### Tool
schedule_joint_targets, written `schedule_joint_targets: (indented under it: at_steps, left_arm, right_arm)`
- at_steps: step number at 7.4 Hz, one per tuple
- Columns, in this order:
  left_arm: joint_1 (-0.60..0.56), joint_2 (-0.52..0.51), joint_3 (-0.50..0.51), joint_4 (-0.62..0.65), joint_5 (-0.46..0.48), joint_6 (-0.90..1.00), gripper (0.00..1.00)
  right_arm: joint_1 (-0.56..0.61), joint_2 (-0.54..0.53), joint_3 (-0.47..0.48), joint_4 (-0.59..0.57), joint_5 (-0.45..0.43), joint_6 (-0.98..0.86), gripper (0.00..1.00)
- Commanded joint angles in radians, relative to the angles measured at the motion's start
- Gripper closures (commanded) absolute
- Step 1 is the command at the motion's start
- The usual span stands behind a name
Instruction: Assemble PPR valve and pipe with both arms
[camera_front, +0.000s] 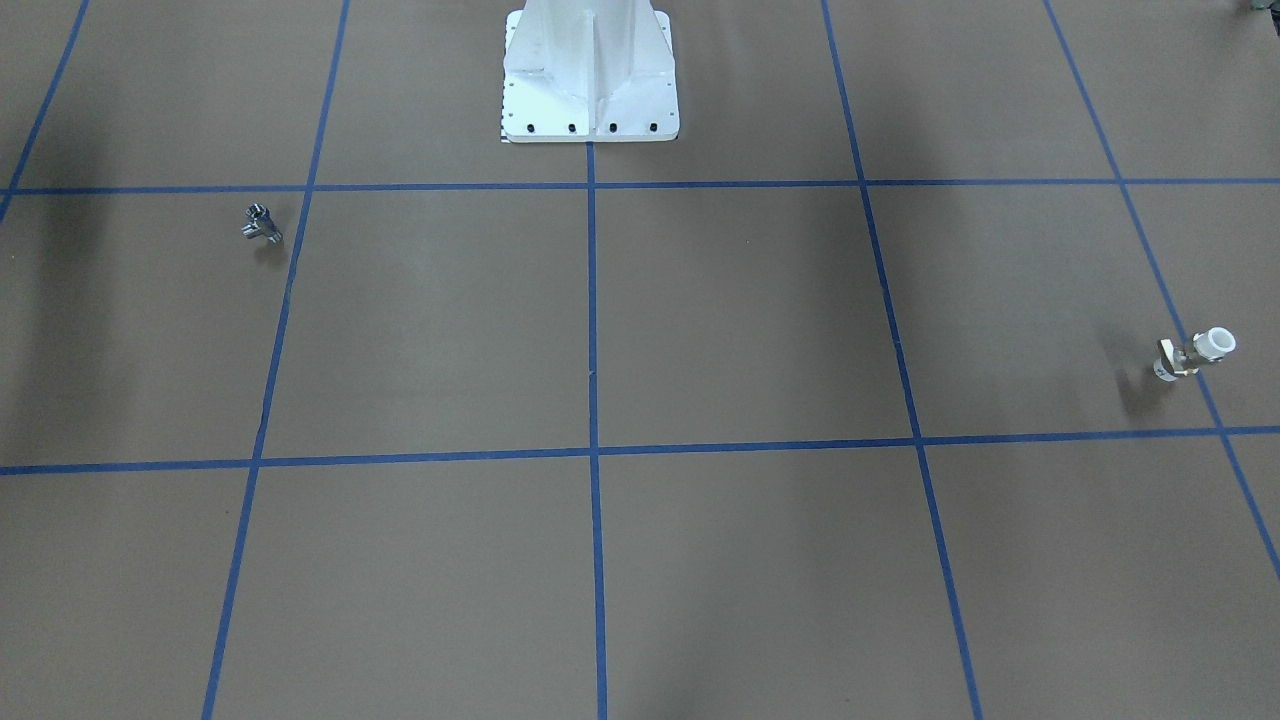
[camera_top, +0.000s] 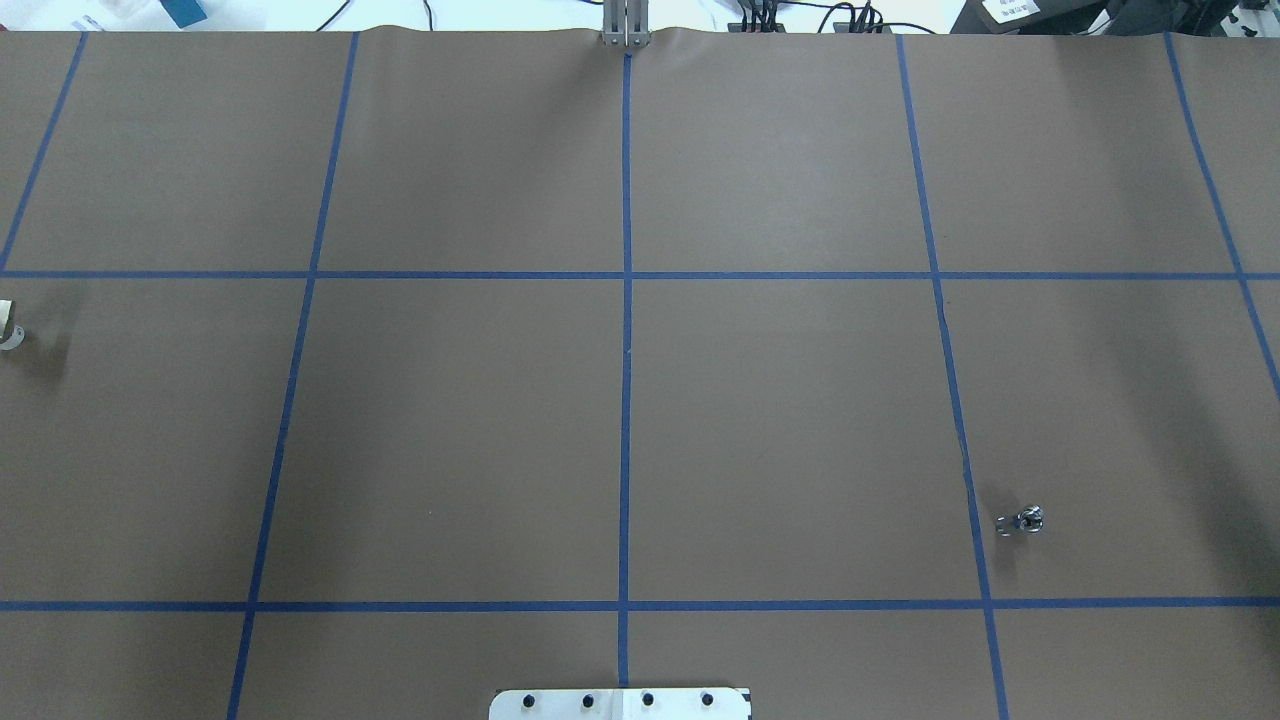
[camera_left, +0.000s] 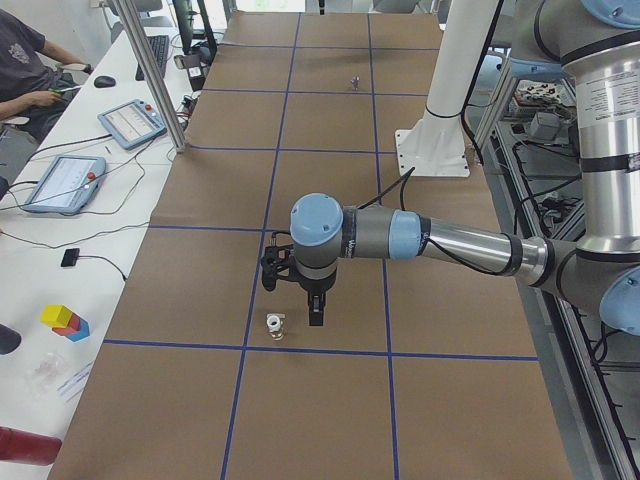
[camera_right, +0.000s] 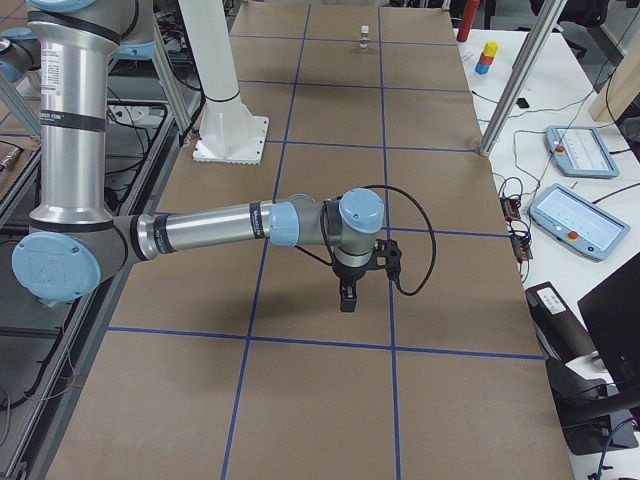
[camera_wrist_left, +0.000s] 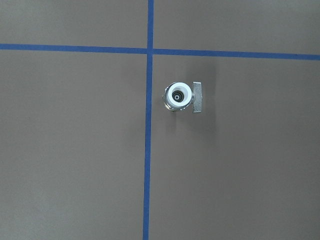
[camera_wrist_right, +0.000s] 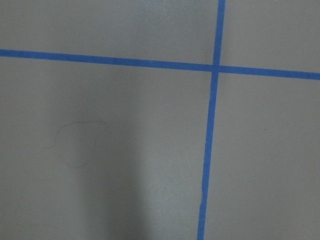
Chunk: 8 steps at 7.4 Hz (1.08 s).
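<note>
The PPR valve (camera_front: 1195, 352), white ring end and brass body, stands on the brown table on my left side. It also shows at the overhead view's left edge (camera_top: 10, 330) and from straight above in the left wrist view (camera_wrist_left: 178, 96). My left gripper (camera_left: 305, 305) hangs well above and beside the valve (camera_left: 275, 326); I cannot tell if it is open. The silver pipe (camera_front: 261, 224) lies on my right side (camera_top: 1020, 521). My right gripper (camera_right: 347, 298) hangs low over the table; I cannot tell if it is open or closed. The right wrist view shows only table and tape.
The white bolted pedestal (camera_front: 590, 80) stands at the table's robot-side middle. Blue tape lines (camera_top: 626, 300) divide the brown table into squares. Desks with tablets (camera_left: 60, 180) and an operator's arm run along the far side.
</note>
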<state>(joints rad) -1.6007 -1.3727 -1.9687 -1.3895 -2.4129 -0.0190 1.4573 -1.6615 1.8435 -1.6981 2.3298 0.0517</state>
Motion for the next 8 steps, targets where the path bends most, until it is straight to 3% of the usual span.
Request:
schedule_joint_targets:
  at_steps: [1, 6, 8]
  left_arm:
    - [0.001, 0.001, -0.002, -0.02, 0.003, 0.004, 0.0]
    - [0.001, 0.015, -0.012, -0.031, -0.005, 0.001, 0.0]
    - [0.001, 0.015, -0.01, -0.034, -0.003, -0.004, 0.0]
  right_arm:
    - [0.0, 0.0, 0.002, 0.0, 0.0, 0.0, 0.01]
    - [0.002, -0.001, 0.007, 0.0, -0.001, 0.01, 0.01]
    - [0.002, 0.0, 0.025, 0.008, -0.003, 0.15, 0.01]
